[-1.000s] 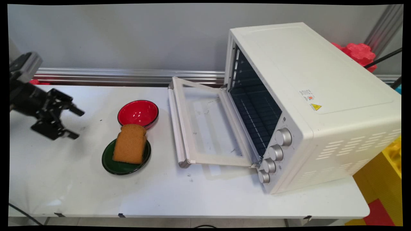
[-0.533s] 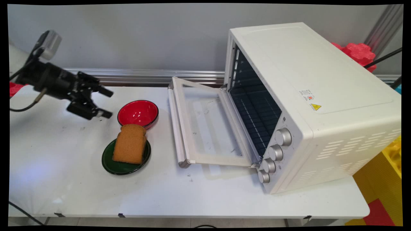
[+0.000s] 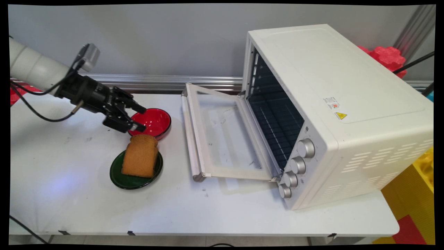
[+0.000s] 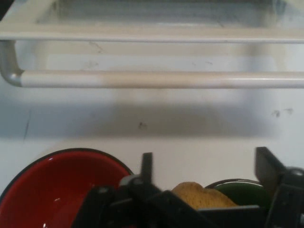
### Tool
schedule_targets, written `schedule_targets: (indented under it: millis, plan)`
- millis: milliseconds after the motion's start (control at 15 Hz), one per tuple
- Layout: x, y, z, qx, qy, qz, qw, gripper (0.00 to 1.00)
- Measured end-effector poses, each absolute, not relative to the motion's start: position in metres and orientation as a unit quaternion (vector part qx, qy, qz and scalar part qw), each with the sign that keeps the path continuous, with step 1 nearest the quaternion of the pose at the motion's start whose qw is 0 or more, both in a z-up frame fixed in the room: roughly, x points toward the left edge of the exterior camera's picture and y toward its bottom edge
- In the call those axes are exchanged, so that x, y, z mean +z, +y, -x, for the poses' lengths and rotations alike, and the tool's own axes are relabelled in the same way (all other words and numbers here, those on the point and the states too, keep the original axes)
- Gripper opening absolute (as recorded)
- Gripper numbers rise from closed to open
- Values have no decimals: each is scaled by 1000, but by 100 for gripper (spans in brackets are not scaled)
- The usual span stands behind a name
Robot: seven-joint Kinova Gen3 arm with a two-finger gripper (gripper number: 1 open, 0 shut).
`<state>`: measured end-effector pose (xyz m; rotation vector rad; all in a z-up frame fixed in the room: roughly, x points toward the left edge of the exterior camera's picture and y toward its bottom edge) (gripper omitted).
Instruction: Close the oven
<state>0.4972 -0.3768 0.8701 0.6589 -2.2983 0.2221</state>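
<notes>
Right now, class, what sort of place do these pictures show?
Probably a robotics lab staged as a kitchen: a robot arm's gripper above a white table holding a toaster oven and bread.

Red bowl (image 3: 152, 122) partly covered at its nine o'clock rim by the gripper (image 3: 140, 118) in the main view, and cut by the bottom edge in the hand view. Bread slice (image 4: 202, 195) and green plate (image 4: 242, 191) mostly hidden there behind black linkage. Oven door handle (image 4: 156, 80) clipped at three o'clock; oven (image 3: 333, 114) interior too dark to make out beyond its rack.
</notes>
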Motion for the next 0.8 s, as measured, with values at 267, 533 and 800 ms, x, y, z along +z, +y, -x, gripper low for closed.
schedule_targets:
  millis: [267, 533, 800]
  plan:
    - [859, -388, -490, 74, -894, -250, 364, 0]
    - [848, -396, -483, 63, -896, -246, 364, 0]
    - [837, -401, -476, 55, -896, -243, 367, 0]
